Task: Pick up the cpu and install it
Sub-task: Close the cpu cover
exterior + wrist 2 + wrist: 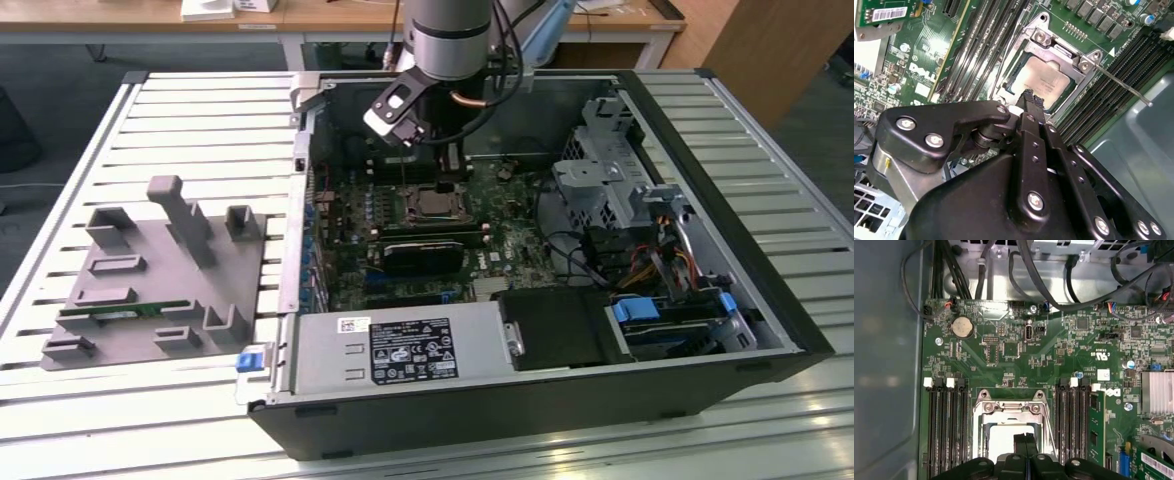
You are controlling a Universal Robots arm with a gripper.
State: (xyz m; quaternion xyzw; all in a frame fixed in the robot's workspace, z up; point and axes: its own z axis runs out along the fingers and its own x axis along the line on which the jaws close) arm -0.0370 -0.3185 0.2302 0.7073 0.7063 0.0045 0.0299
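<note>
The cpu [430,203] lies flat inside the metal-framed socket [430,188] on the motherboard of the open computer case [747,250]. Its silver-grey top shows in the second wrist view [1046,80] and, as a pale square, in the first wrist view [999,437]. My gripper [438,158] hangs just above the socket. Its two black fingertips [1020,439] are pressed together, with nothing between them. In the second wrist view the gripper's tip [1029,95] sits over the chip's near edge and hides part of it.
The socket's thin lever [1124,85] sticks out to one side. Memory slots [946,430] flank the socket, and cables [1044,270] run along the case wall. A grey fixture [147,280] holding a green memory stick [127,312] lies at the exterior view's left.
</note>
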